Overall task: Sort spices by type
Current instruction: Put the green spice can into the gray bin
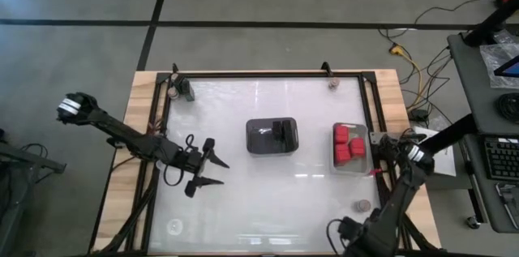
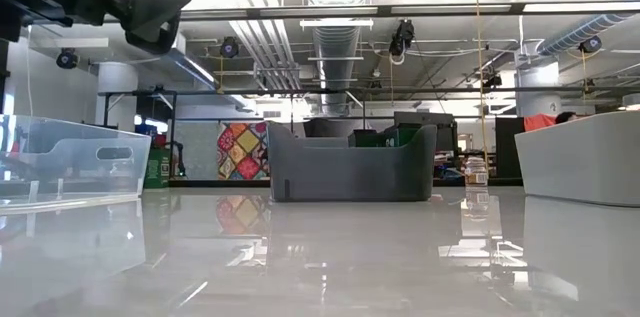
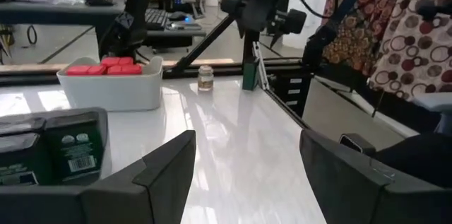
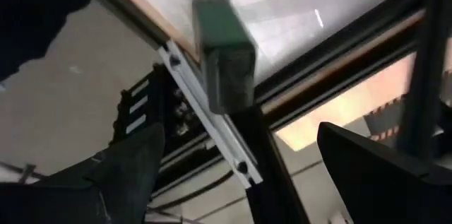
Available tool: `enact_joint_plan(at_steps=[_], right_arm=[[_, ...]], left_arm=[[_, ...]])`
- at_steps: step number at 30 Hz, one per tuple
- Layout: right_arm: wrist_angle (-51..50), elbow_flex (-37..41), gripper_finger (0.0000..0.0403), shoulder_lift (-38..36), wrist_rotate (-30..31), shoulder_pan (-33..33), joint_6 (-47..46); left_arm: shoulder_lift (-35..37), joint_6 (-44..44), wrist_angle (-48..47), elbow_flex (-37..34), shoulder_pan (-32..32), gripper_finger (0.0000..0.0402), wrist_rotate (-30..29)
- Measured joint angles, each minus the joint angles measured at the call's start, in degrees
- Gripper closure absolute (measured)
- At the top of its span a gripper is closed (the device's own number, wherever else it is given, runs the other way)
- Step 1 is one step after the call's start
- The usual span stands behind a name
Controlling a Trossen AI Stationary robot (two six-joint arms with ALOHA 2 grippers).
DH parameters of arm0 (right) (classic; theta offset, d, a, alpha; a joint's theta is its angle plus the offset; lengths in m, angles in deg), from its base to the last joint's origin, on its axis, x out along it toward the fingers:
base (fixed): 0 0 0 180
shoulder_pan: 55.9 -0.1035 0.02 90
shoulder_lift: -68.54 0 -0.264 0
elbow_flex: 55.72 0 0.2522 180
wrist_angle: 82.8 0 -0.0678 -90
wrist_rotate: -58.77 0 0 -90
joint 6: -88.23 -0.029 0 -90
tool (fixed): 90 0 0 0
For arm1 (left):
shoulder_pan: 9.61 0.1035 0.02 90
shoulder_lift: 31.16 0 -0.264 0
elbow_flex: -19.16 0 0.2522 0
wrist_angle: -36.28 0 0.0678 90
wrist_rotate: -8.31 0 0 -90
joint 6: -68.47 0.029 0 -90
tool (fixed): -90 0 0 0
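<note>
My left gripper (image 1: 212,172) hangs open and empty left of the dark grey rectangular tray (image 1: 272,136); right gripper (image 4: 240,174) gapes empty off-counter. The small tan-topped clear jar (image 1: 362,205), right of the tray, could topple if clipped.

The left arm is stretched in from the left, its left gripper (image 1: 212,171) held with fingers spread and nothing between them. The right arm is folded at the lower right; the right gripper (image 4: 233,174) is seen parted, unloaded.

Bright overhead lights; glare on table (image 1: 268,192); right-wrist view blurred.
</note>
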State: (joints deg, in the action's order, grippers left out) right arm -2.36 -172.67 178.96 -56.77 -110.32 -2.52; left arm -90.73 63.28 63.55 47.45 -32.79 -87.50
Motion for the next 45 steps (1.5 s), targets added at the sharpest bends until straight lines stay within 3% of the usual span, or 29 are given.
enact_joint_plan(at_steps=[10, 16, 27, 38, 45], right_arm=[[6.23, 8.33, 0.0039, -2.56, -1.41, -1.75, -0.66], [17.13, 14.81, 0.0039, -3.49, -1.42, -1.74, -0.52], [19.26, 18.93, 0.0044, -3.55, -1.42, -1.92, -0.75], [20.27, 19.21, 0.0164, -3.55, -0.92, -2.74, -2.14], [21.04, 19.27, 0.0235, -3.55, -0.82, -2.95, -3.60]], left_arm=[[-0.48, 0.15, -0.43, 2.63, 0.02, 0.0162, 0.02], [-0.53, -0.26, -1.02, 2.71, 0.02, 0.0162, 0.02], [-0.57, -0.68, -1.22, 2.71, 0.02, 0.0162, 0.02], [-0.58, -2.58, -1.17, 2.71, -0.08, 0.0162, -0.37], [-4.01, -3.48, 0.32, 2.71, -1.82, 0.0162, -5.66]])
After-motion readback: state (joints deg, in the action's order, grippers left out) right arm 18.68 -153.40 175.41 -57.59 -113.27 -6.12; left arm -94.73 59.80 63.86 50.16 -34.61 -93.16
